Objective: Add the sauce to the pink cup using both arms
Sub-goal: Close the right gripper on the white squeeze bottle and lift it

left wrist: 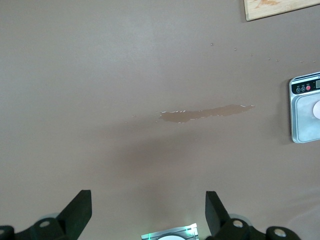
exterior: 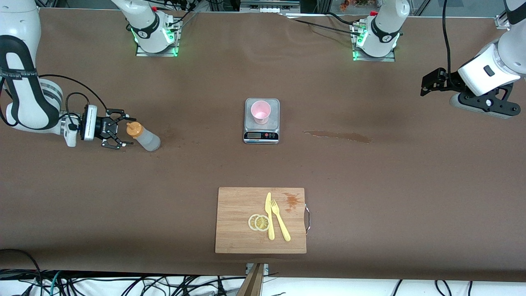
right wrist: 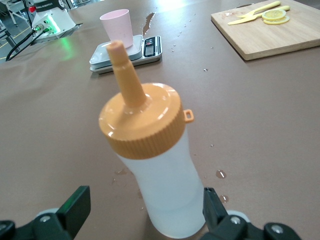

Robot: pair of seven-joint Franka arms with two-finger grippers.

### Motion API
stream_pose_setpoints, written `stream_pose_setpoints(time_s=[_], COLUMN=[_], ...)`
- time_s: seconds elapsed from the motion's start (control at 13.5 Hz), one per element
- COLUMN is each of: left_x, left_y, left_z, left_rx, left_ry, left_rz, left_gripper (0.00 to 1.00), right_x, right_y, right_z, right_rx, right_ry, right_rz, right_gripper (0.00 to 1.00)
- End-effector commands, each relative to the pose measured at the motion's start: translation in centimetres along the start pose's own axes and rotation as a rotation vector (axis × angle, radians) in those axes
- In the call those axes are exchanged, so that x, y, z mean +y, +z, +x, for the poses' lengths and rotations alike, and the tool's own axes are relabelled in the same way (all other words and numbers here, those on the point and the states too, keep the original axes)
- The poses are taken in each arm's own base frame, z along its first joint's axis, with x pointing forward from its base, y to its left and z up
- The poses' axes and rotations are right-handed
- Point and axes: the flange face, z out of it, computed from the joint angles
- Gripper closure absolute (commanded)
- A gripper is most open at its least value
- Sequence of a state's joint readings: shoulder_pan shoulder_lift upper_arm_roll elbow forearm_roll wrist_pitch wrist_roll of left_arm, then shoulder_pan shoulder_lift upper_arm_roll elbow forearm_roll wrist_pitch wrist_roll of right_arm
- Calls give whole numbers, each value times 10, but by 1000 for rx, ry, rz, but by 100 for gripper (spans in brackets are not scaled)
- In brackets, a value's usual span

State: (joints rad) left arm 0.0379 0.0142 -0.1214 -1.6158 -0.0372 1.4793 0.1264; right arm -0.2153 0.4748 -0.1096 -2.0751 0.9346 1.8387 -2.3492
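Observation:
The squeeze bottle [exterior: 144, 137] of sauce, translucent grey with an orange nozzle cap, stands on the table toward the right arm's end. It fills the right wrist view [right wrist: 160, 170]. My right gripper [exterior: 122, 128] is open, low at the table, with the bottle's lower body just ahead of its spread fingers [right wrist: 144, 200]; one finger [right wrist: 212, 202] is close to the bottle. The pink cup [exterior: 261, 112] stands on a small scale [exterior: 261, 135] at the table's middle, and shows in the right wrist view [right wrist: 117, 27]. My left gripper [exterior: 430, 82] is open and empty, up over the left arm's end [left wrist: 146, 205].
A brownish wet stain [exterior: 337, 135] lies on the table beside the scale toward the left arm's end [left wrist: 205, 113]. A wooden cutting board [exterior: 238, 222] with a yellow knife, fork and lemon slices lies nearer the front camera. Small drops dot the table by the bottle.

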Motion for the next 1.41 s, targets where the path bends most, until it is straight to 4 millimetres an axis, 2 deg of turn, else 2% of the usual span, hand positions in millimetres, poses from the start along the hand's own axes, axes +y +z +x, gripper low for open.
stream_pose_setpoints(time_s=[0.0, 0.15, 0.37, 0.59, 0.74, 0.89, 0.96, 1.04, 1.19, 1.26, 1.33], left_x=[5, 10, 12, 16, 19, 20, 19, 19, 19, 19, 19], left_y=[-8, -8, -8, -8, -8, -8, -8, -8, -8, -8, -8], left_z=[-5, -5, -5, -5, -4, -4, -4, -4, -4, -4, -4], left_rx=[4, 4, 2, 4, 3, 3, 3, 3, 3, 3, 3], left_ry=[-13, -2, 1, 9, 13, 16, 15, 15, 15, 13, 13], left_rz=[27, 29, 29, 30, 31, 31, 31, 31, 31, 31, 31], left_gripper=[0, 0, 0, 0, 0, 0, 0, 0, 0, 0, 0], right_x=[17, 31, 38, 39, 38, 38, 38, 39, 40, 45, 49], right_y=[7, 11, 23, 40, 55, 57, 57, 59, 60, 55, 53], right_z=[-12, -13, -7, 1, -5, -8, -7, -5, -2, 4, 12], right_rx=[40, 57, 72, 107, 133, 135, 134, 133, 131, 122, 111], right_ry=[-41, -104, -174, -184, -169, -173, -175, -176, -165, -175, -181], right_rz=[-19, -2, 17, 34, 35, 38, 39, 42, 45, 40, 37], right_gripper=[0, 0, 0, 0, 0, 6, 14, 29, 66, 79, 84])
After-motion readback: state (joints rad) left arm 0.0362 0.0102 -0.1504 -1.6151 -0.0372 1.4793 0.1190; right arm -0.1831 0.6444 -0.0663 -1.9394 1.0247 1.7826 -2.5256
